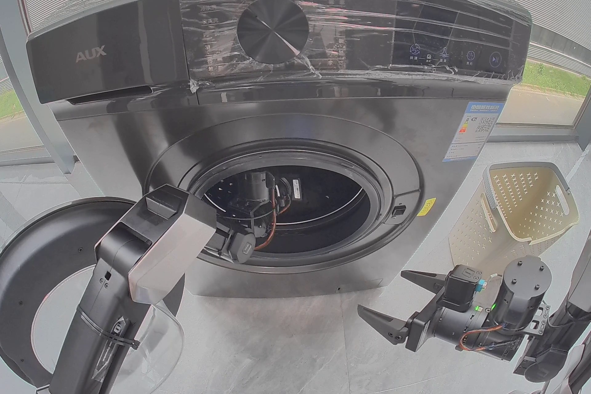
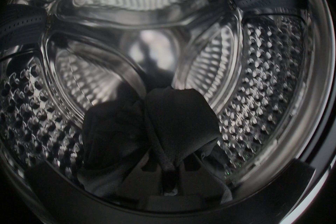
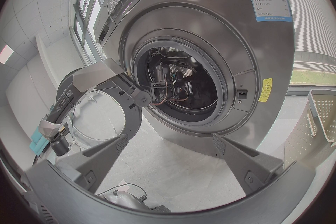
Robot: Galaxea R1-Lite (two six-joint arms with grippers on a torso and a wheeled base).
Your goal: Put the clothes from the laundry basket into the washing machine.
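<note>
- The left gripper (image 2: 170, 165) is sitting deep inside the washing machine (image 1: 369, 124), at the centre of the head view, probably so that clothes land in the drum (image 2: 276, 70) and not on the rim.
- A dark garment (image 2: 178, 123), soft and crumpled, is hanging at the lower centre of the left wrist view, right at this gripper. It is clamped.
- The right gripper (image 1: 383, 292) is hovering at lower right with its jaws wide apart, near the laundry basket (image 1: 535, 198).

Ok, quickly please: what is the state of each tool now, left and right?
Left tool: closed on the dark garment, inside the drum.
Right tool: open, holding nothing.
</note>
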